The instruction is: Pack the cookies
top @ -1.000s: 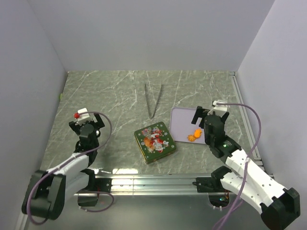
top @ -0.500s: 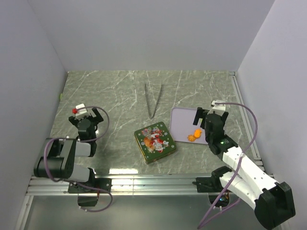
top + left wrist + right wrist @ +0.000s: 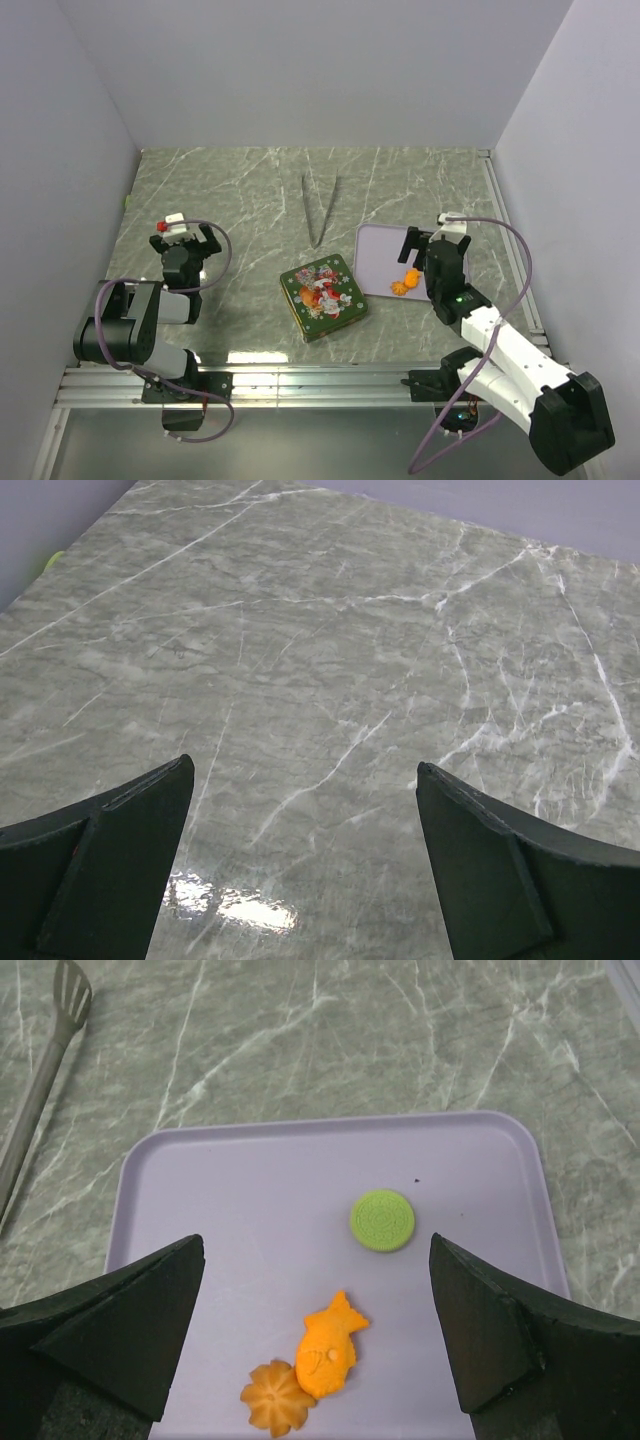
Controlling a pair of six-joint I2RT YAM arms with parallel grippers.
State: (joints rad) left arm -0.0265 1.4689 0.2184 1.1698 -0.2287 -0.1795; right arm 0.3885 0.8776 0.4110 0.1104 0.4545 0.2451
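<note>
My right gripper [image 3: 318, 1335] hangs spread wide and empty above the lilac tray [image 3: 210, 1175], where a green cookie [image 3: 382, 1221], a fish-shaped one [image 3: 326, 1348] and a flower-shaped one [image 3: 277, 1398] lie. The tin [image 3: 323, 297] sits lid-on beside it, tongs [image 3: 320, 208] further off, and my left gripper [image 3: 305, 870] is open over bare table. I'd judge the cookies remain to be packed, which calls for the lid coming off

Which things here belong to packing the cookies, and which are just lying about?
For the job: green cookie, fish cookie, flower cookie, tray, tin, tongs.

Lying about: nothing else shows, only the table under both arms.
</note>
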